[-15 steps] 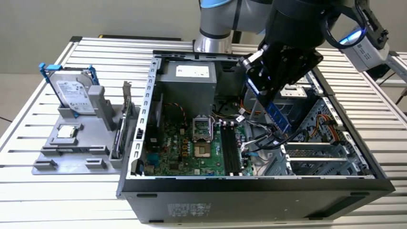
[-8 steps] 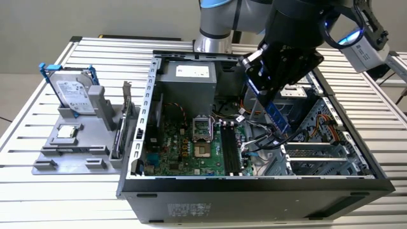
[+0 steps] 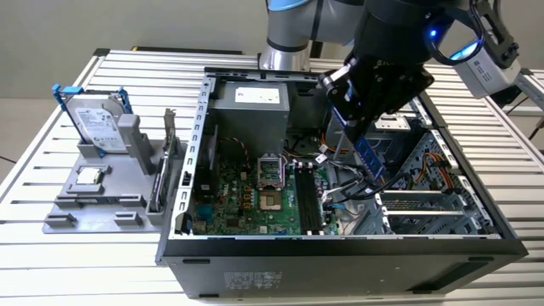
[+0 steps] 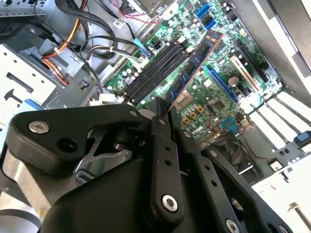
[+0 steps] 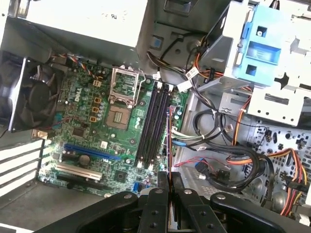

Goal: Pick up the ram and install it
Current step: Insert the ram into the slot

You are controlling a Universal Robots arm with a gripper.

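My gripper (image 3: 357,135) hangs inside the open computer case (image 3: 183,191), shut on the ram (image 3: 368,157), a thin blue-green stick pointing down from the fingers. The stick floats above the cables to the exterior view's right of the black memory slots (image 3: 307,201), not touching the green motherboard (image 3: 229,204). In the second wrist view the ram (image 4: 194,60) runs out from the gripper (image 4: 165,110) alongside the slots (image 4: 155,70). In the first wrist view the ram (image 5: 169,141) is edge-on beyond the gripper (image 5: 170,178), just beside the slots (image 5: 153,126).
A grey fixture (image 3: 93,210) at the exterior view's left holds a hard drive in a blue frame (image 3: 95,124), an upright expansion card (image 3: 165,166) and a small square chip (image 3: 89,178). The power supply (image 3: 251,108), loose cables (image 3: 353,188) and drive cage (image 3: 434,204) crowd the case.
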